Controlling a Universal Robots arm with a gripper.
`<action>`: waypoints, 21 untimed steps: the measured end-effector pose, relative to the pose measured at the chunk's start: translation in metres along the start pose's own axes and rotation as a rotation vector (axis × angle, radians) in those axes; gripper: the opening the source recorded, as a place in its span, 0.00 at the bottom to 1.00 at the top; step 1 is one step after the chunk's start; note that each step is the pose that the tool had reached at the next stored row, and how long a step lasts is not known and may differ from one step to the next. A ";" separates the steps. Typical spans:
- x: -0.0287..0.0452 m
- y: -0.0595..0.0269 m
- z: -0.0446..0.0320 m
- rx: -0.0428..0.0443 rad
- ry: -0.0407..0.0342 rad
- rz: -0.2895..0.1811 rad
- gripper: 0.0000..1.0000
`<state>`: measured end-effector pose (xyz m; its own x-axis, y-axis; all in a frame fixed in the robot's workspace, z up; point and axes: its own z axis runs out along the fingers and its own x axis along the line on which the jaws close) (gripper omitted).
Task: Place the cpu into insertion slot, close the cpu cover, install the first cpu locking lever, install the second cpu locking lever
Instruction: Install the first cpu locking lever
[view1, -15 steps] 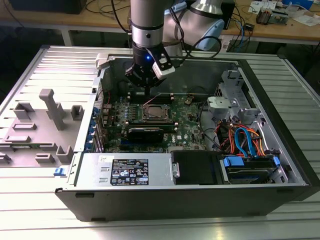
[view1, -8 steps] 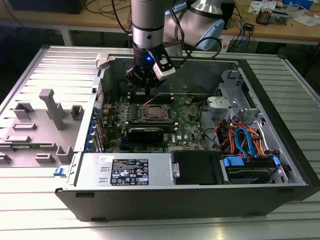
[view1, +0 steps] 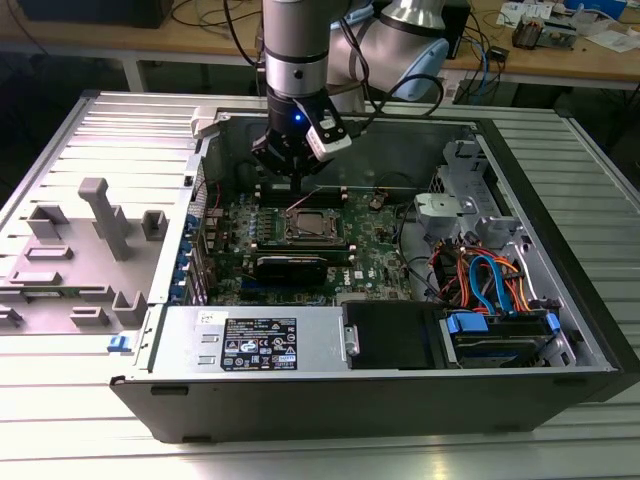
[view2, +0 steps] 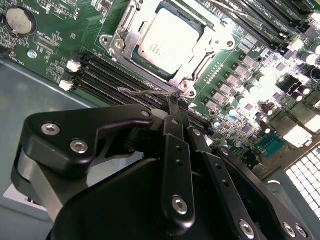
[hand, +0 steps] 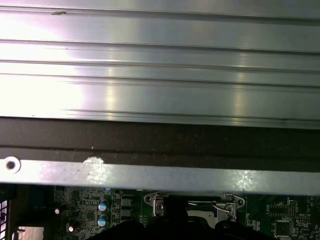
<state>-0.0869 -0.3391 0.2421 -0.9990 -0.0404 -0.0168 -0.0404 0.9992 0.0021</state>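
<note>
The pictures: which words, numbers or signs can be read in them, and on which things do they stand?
None can be read.
Label on the power supply: print too small.
White sticker beside it: blurred.
Cpu top: faint marks, not legible.
Motherboard: tiny white print, not legible.
Papers on the far bench: too small.

The cpu (view2: 167, 42) sits in the insertion slot (view2: 207, 60) beyond the fingers (view2: 175, 117).
</note>
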 end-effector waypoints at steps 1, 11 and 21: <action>-0.0003 0.0000 0.0004 0.0001 -0.0002 0.000 0.11; -0.0071 0.0014 0.0072 0.0041 -0.0003 0.001 0.11; -0.0148 0.0017 0.0110 0.0043 -0.0004 0.010 0.11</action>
<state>-0.0721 -0.3368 0.2314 -0.9994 -0.0299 -0.0172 -0.0299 0.9996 -0.0019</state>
